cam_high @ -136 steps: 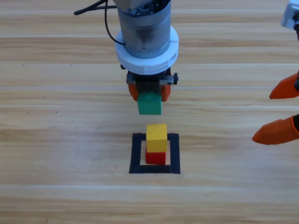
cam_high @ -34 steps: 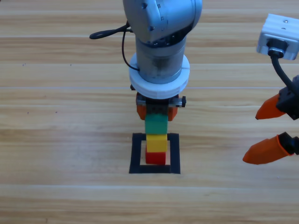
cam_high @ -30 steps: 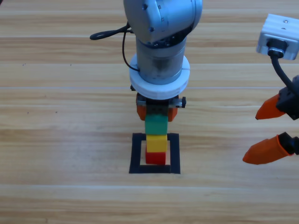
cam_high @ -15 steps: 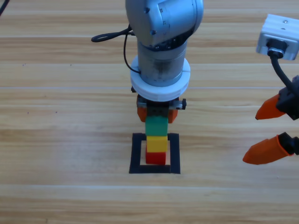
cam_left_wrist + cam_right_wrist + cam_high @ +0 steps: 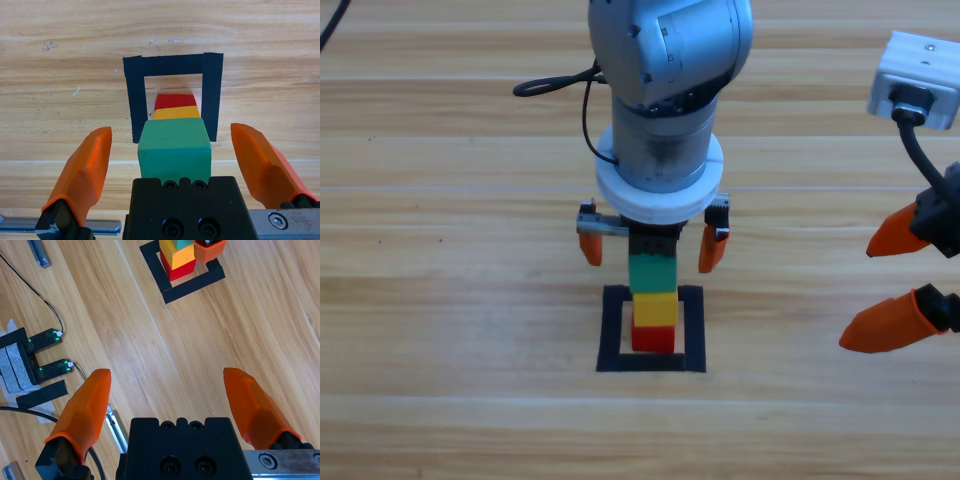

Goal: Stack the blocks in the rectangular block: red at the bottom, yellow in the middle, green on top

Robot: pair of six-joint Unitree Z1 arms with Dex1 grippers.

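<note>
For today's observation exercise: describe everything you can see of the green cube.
The green cube is a small, plain teal-green block with matte faces and crisp edges. It sits upright and level on the yellow cube, topping the stack over the red cube inside the black tape outline. The left gripper straddles it, jaws open and clear of its sides.

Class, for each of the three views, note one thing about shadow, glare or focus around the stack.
High view: even light, faint shadow beside the red cube.
Left wrist view: green cube sharp, no glare.
Right wrist view: the tape outline is crisp; no glare on the wood.
</note>
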